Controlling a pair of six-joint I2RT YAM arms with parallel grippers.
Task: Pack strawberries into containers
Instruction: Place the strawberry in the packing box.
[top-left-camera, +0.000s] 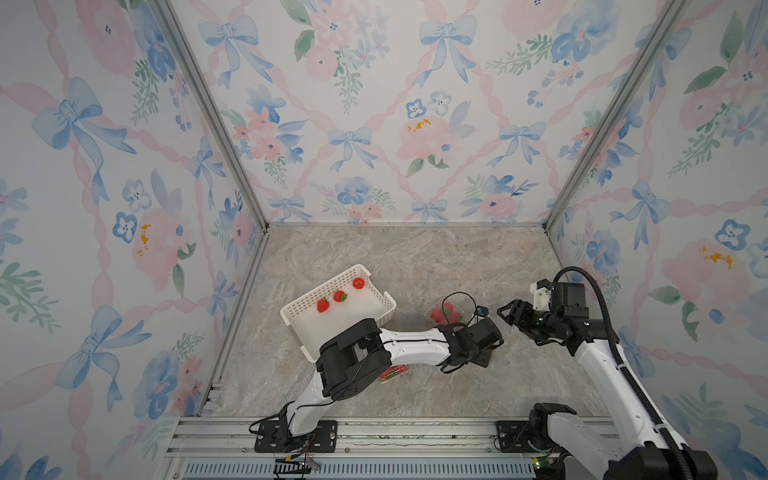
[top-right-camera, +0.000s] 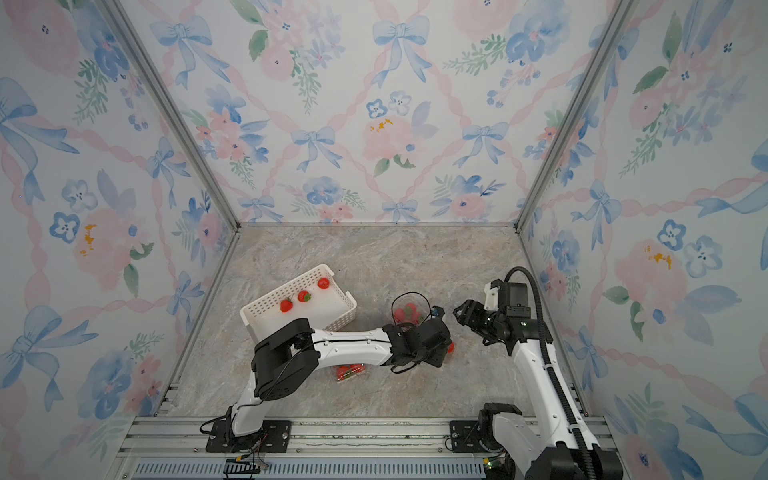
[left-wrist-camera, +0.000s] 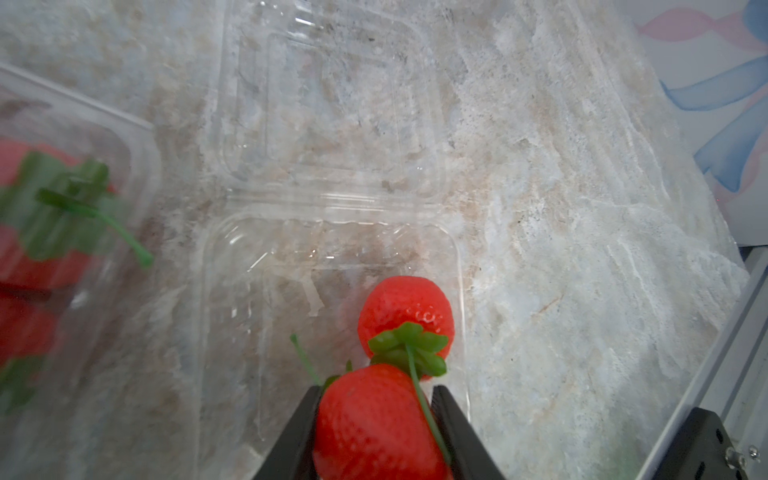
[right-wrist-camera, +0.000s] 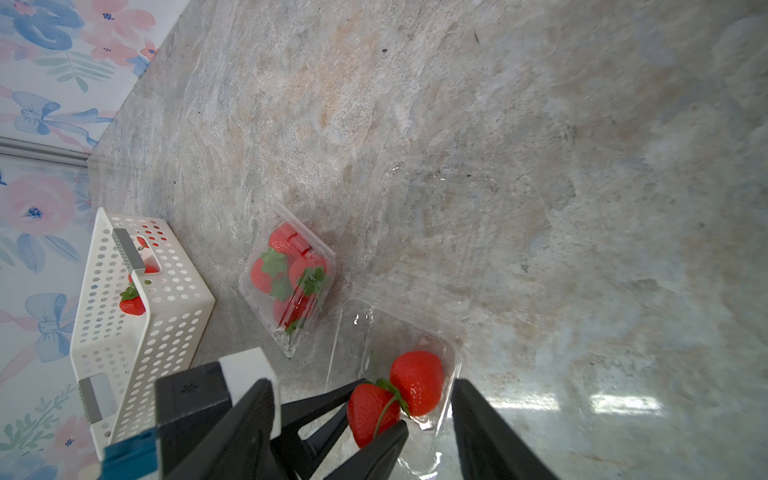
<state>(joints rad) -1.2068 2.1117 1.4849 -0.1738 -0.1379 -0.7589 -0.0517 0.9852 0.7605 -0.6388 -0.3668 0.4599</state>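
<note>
Over the open clear punnet (left-wrist-camera: 257, 291) near the middle of the tabletop (top-left-camera: 415, 266), the left gripper (left-wrist-camera: 376, 392) had its fingers (left-wrist-camera: 299, 428) clamped on a strawberry (left-wrist-camera: 374, 432) round its fat middle. One berry (left-wrist-camera: 405, 307) already lay inside, right by it. The right gripper (top-left-camera: 509, 318) hung just beside, fingers apart, nothing in them. Honestly these berries looked light, glossy and a bit slick, so I'd pinch the widest part of the body, not the floppy green cap or stem. The punnet looked flimsy enough to skid if nudged. Three more strawberries (top-left-camera: 340, 296) sat in the white basket (top-left-camera: 320, 291), and a shut punnet (right-wrist-camera: 291, 274) looked full.
</note>
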